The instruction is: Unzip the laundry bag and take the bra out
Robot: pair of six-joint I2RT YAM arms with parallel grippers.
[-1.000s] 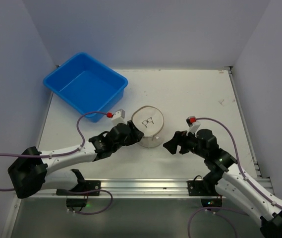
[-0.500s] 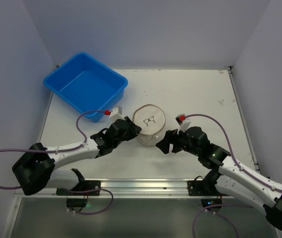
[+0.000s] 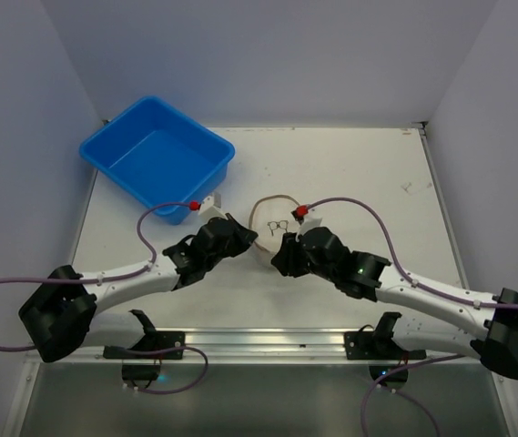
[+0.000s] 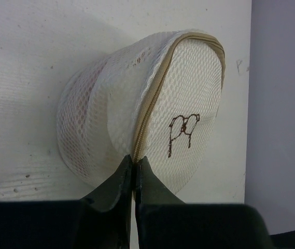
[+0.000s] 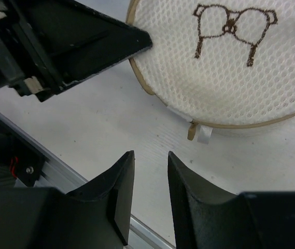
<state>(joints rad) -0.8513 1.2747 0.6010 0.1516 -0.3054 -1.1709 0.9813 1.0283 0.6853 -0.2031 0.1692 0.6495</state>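
Left tool (image 4: 133, 165) pinched shut on laundry bag (image 4: 111, 104) near rim at zip seam (image 4: 146, 116), likely anchoring it. Right tool (image 5: 148, 161) slightly parted, empty, just short of zip pull (image 5: 192, 130) on bag's near edge, lined up to grab. Bag on worktop (image 3: 359, 173); blue tub (image 3: 157, 157) beyond bag, leftward.

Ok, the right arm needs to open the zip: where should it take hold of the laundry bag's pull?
Take the small tan zipper pull, which juts out past the rim of the laundry bag toward the open right gripper. Come from that near side, one finger each side of the flat tab. The left gripper pinching the seam should steady the bag.
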